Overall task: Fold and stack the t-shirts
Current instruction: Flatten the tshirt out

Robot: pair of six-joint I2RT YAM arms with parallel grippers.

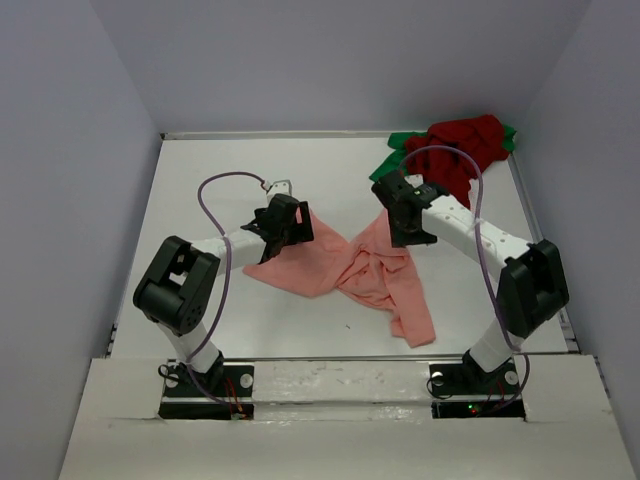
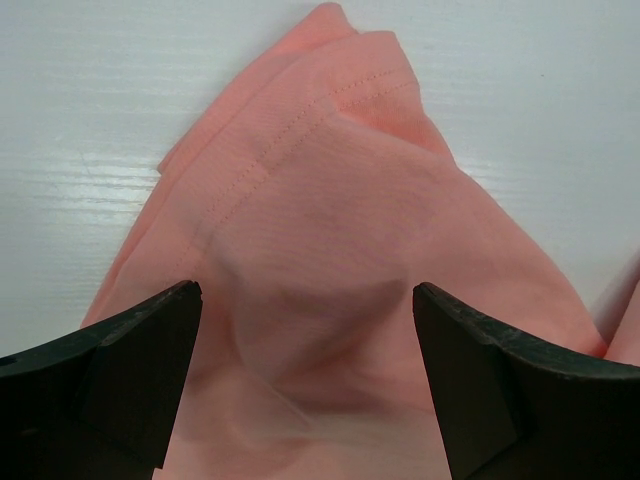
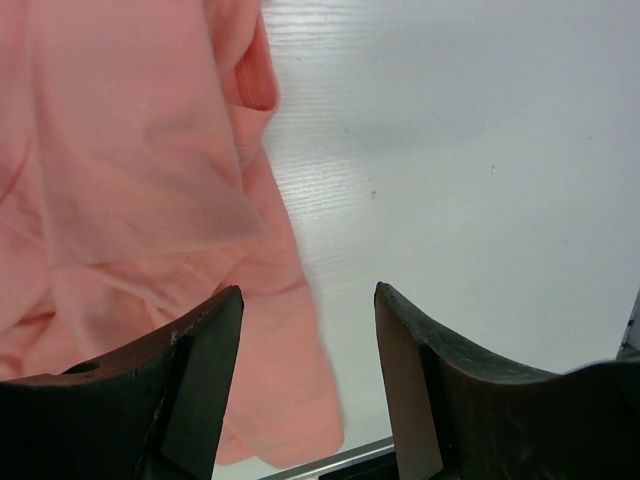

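Note:
The salmon-pink t-shirt [image 1: 345,268] lies crumpled and partly spread in the middle of the white table. My left gripper [image 1: 287,222] hovers over the shirt's left part. In the left wrist view it [image 2: 305,295] stands wide open above a stitched hem of the pink cloth [image 2: 330,200], holding nothing. My right gripper [image 1: 405,215] is over the shirt's upper right edge. The right wrist view shows it [image 3: 310,292] open, with pink cloth [image 3: 130,150] beneath its left finger and bare table under the right one. The dark red t-shirt [image 1: 465,145] lies bunched on the green one [image 1: 392,162] at the far right corner.
The white table [image 1: 210,180] has a raised rim at the back and sides, and grey walls stand close on three sides. Purple cables [image 1: 215,195] loop above both arms. The front rail [image 1: 340,358] runs between the arm bases.

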